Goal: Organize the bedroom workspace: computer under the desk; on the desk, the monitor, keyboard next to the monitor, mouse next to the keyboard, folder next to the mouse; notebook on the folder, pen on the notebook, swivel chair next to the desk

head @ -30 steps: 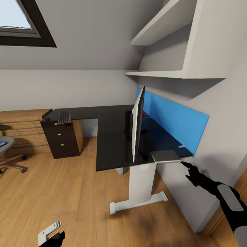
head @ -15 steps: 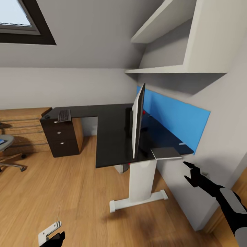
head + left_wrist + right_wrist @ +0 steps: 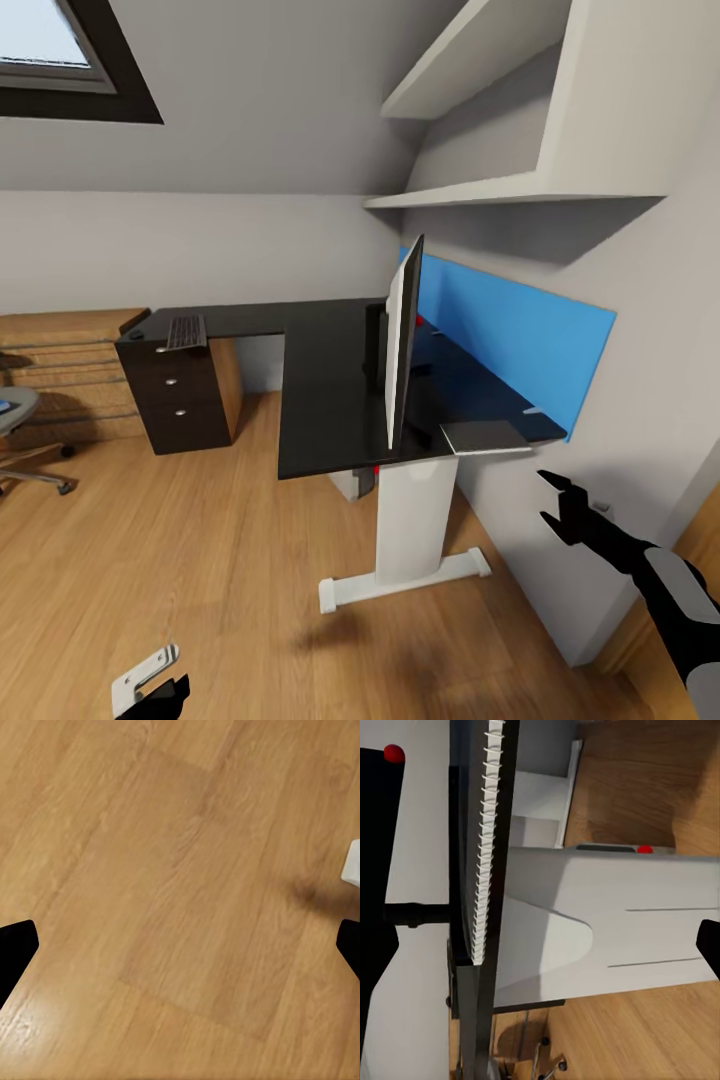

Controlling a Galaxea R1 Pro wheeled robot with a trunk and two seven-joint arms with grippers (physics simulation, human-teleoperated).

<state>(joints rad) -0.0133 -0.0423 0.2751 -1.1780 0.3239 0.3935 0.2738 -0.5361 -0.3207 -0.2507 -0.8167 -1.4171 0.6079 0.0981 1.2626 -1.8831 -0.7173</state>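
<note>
Two arms show in the head view. The right gripper (image 3: 553, 503) is stretched forward, low at the right, beside the grey wall (image 3: 640, 330) and just below the near corner of the desk (image 3: 330, 390); its two black fingers are spread apart and hold nothing. The left gripper (image 3: 160, 690) hangs low over the wood floor (image 3: 200, 560); in the left wrist view its fingertips (image 3: 15, 952) stand wide apart over bare planks, empty.

The monitor (image 3: 402, 350) stands on the desk, seen edge-on, with the blue panel (image 3: 510, 335) behind it. The keyboard (image 3: 186, 331) lies on the black drawer unit (image 3: 180, 395) at the far left end of the desk. The swivel chair (image 3: 18, 440) is well apart at the left edge, something blue on its seat. A wide free floor lies in front of the desk, around its white foot (image 3: 405, 580).
</note>
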